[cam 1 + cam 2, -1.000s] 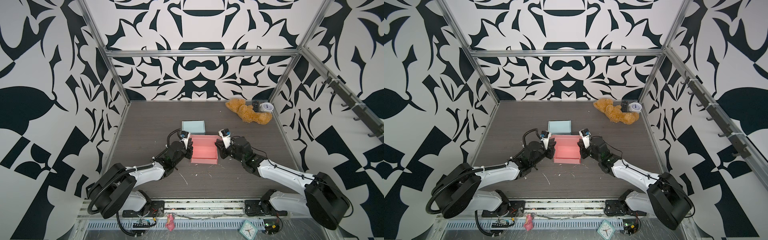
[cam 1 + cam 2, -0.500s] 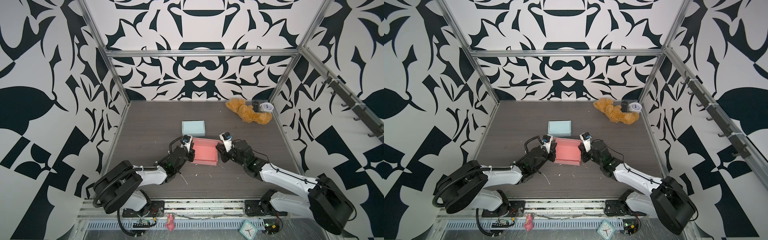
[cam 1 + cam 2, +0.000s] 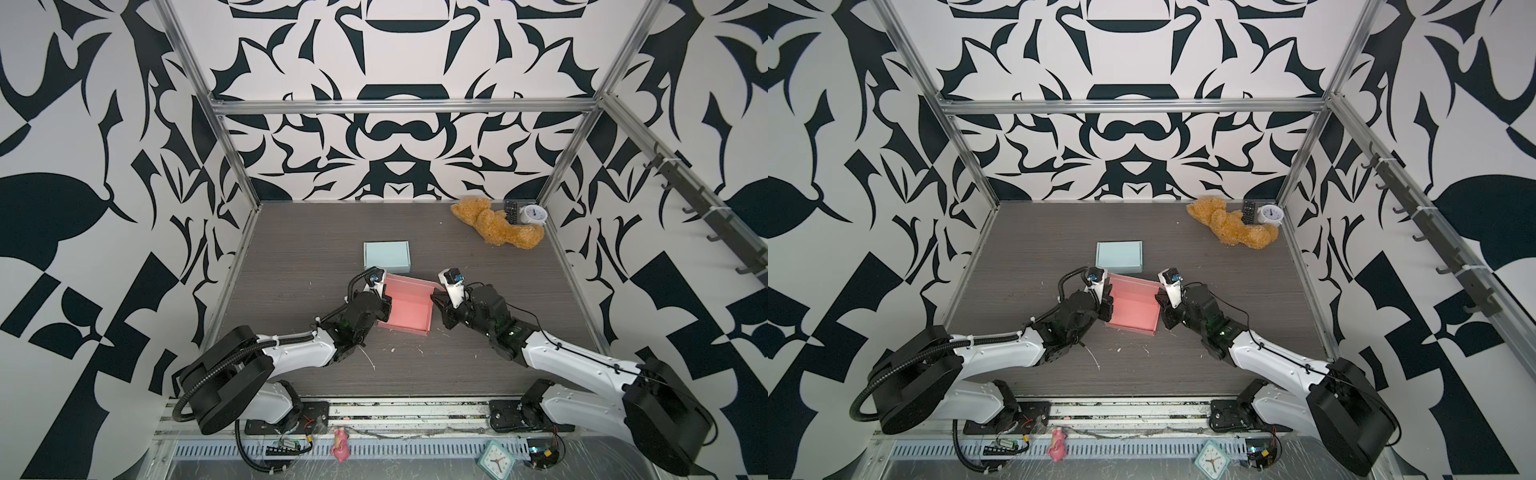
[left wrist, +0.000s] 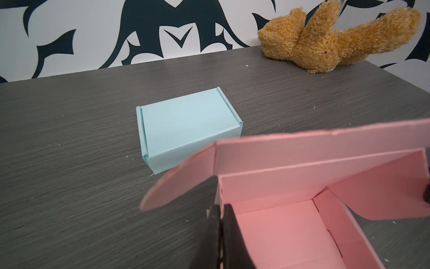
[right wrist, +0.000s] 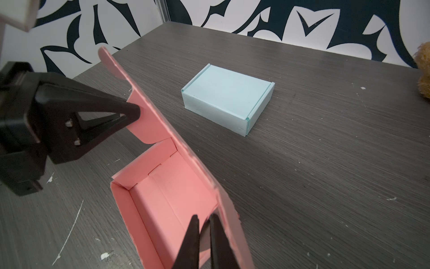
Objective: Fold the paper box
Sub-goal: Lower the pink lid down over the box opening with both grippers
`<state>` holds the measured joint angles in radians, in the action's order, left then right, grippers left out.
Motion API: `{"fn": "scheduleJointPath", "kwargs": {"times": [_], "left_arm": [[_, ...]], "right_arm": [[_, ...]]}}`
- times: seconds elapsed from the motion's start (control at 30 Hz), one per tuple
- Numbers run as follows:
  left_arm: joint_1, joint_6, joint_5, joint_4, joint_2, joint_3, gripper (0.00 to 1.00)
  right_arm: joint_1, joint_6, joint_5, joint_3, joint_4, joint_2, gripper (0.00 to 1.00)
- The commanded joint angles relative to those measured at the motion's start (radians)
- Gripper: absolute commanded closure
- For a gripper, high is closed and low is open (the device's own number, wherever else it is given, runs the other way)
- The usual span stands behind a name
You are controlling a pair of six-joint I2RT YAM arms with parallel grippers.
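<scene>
**Left to right.** The left gripper [image 3: 384, 305] lies at the left wall of the pink paper box [image 3: 405, 309]. Its fingers are clenched; whether they nip the wall cannot be told. The box sits mid-table [image 3: 291, 270], open side up, with its lid [image 4: 302, 151] raised along the far wall. The right gripper [image 3: 434, 298] meets the box's right side, its fingers drawn together to a thin slit; what lies in the slit cannot be told.

**Change.** Compared with one second ago, the right gripper and the box sit slightly nearer the front edge. The pale blue box [image 3: 386, 254], close behind the pink one and apart from it, is unmoved. So are the teddy bear [image 3: 494, 226], remote [image 3: 511, 212] and alarm clock [image 3: 533, 214] in the far right corner.

**Views.** In both top views the wrists hide the contact points.
- **Left wrist view only:** it shows the lid's inner face. The rounded left flap [image 4: 181, 181] hangs outside the wall above the gripper's fingers [image 4: 230, 221]. The right flap [image 4: 384, 202] spreads outside the right wall.
- **Right wrist view only:** it shows the lid edge-on and the box's floor. The left gripper's [image 5: 133, 111] tip touches the left flap [image 5: 144, 125]. White scraps [image 5: 69, 223] lie on the table in front of the box.
</scene>
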<state>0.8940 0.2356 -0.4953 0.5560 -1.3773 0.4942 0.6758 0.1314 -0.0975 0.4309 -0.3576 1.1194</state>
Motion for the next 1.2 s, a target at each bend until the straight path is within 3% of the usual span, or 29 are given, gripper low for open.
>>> {"fn": "scheduleJointPath", "kwargs": {"times": [0.0, 0.43, 1.17], "left_arm": [[0.017, 0.038, 0.001, -0.041, 0.002, 0.0, 0.93], [0.051, -0.014, -0.003, 0.232, -0.065, -0.095, 0.91], [0.087, -0.012, -0.053, 0.324, -0.119, -0.151, 0.9]], "right_arm": [[0.017, -0.009, -0.032, -0.004, -0.056, -0.017, 0.88], [0.027, 0.007, -0.023, -0.017, -0.063, -0.024, 0.88], [0.028, 0.01, 0.025, -0.077, -0.005, -0.089, 0.83]]}}
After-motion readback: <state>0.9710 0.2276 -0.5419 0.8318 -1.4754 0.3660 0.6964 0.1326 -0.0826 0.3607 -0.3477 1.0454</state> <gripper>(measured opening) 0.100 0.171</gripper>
